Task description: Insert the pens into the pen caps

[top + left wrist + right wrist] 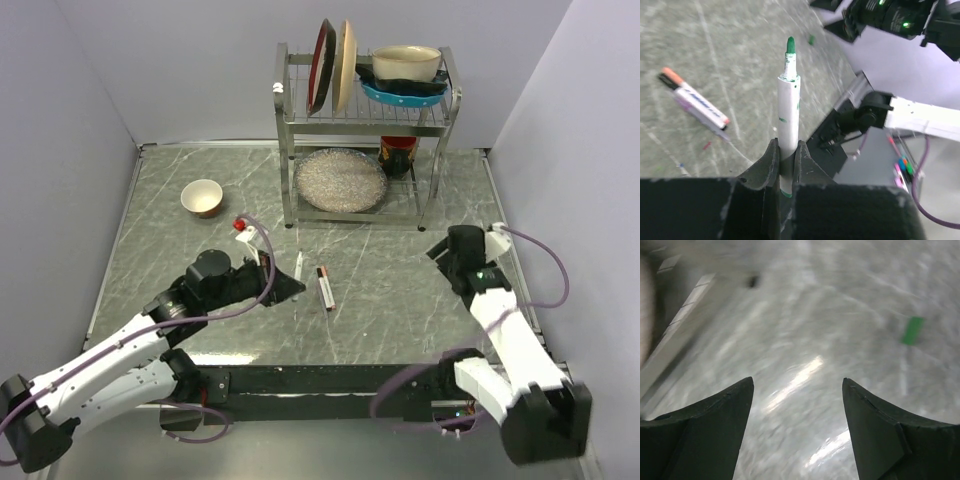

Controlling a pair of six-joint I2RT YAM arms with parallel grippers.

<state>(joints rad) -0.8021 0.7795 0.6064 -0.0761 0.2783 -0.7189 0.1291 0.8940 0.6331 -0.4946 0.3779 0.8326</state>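
Observation:
My left gripper [786, 150] [291, 287] is shut on a white pen [788, 115] [298, 265]. The pen's bare green tip points away from the jaws. A second white pen [325, 288] [696, 101], with a reddish end, lies flat on the table just right of it. A small green pen cap [913, 330] [811, 39] lies on the table farther right, ahead of my right gripper [798, 380] [438, 250]. That gripper hangs open over bare table, holding nothing, and its view is blurred. No dark red cap can be made out apart from the lying pen.
A metal dish rack [300, 120] with plates and a bowl stands at the back, with a glass plate [340, 180] on its lower shelf. A small bowl [201, 197] sits at back left. A small red piece [238, 224] lies by the left arm's cable.

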